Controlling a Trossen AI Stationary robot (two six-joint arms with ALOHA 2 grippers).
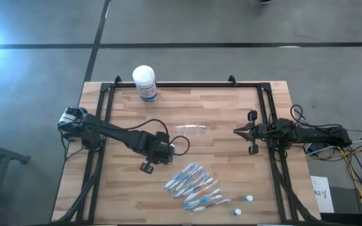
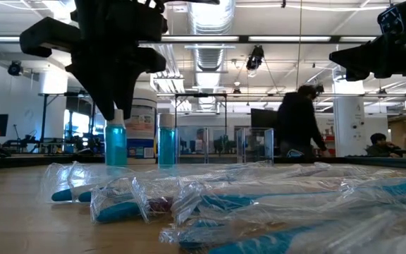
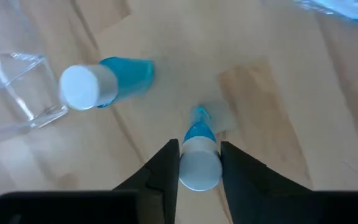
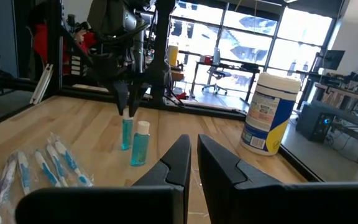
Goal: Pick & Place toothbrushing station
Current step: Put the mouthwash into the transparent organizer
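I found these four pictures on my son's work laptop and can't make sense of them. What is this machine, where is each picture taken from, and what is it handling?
It is a robot with two dark arms working at a wooden table. One picture looks straight down, one looks level across the tabletop, and two come from cameras on the wrists. On the table lie wrapped toothbrushes, a clear holder with dividers, small blue tubes with white caps, and a white canister at the far edge. The left gripper is over an upright tube, its fingers on either side of the cap. A second tube stands beside it. The right gripper waits shut at the table's right side, holding nothing.
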